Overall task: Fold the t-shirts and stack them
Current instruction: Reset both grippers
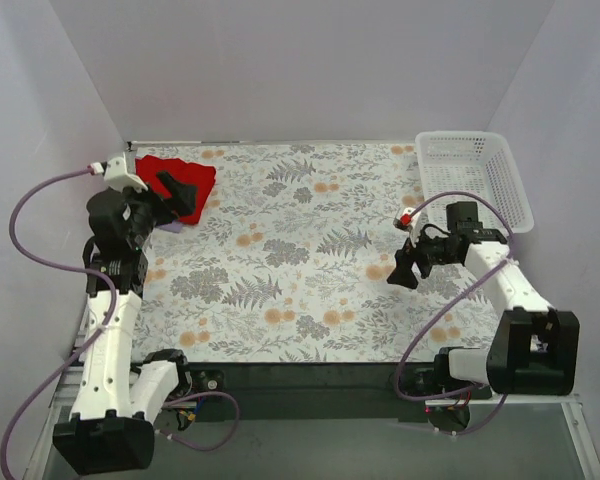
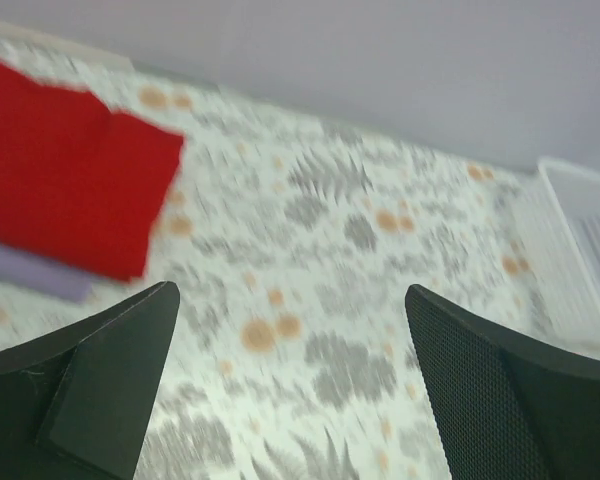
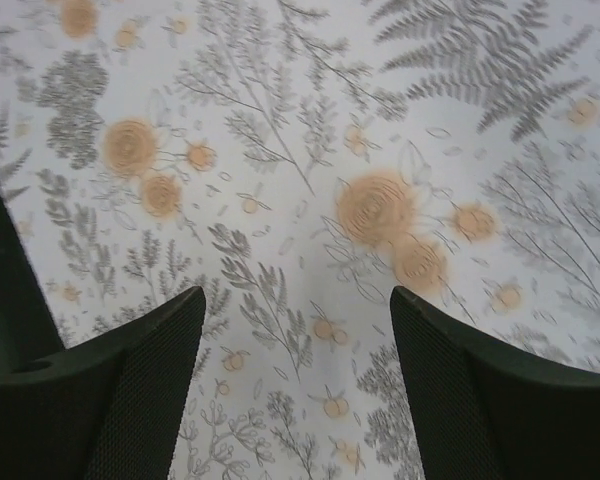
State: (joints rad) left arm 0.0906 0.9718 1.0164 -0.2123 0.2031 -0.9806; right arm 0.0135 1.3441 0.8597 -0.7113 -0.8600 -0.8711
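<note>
Left wrist: folded red shirt (image 2: 60, 160) atop lavender shirt (image 2: 25, 268); left end effector (image 2: 290, 300) open.

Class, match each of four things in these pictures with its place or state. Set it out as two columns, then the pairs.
1 red shirt
2 lavender shirt
3 basket
4 right fingers

a far right corner
b open above the table
c lying on the other shirt
d under the other shirt, edge showing

Pairs: 1-c, 2-d, 3-a, 4-b
</note>
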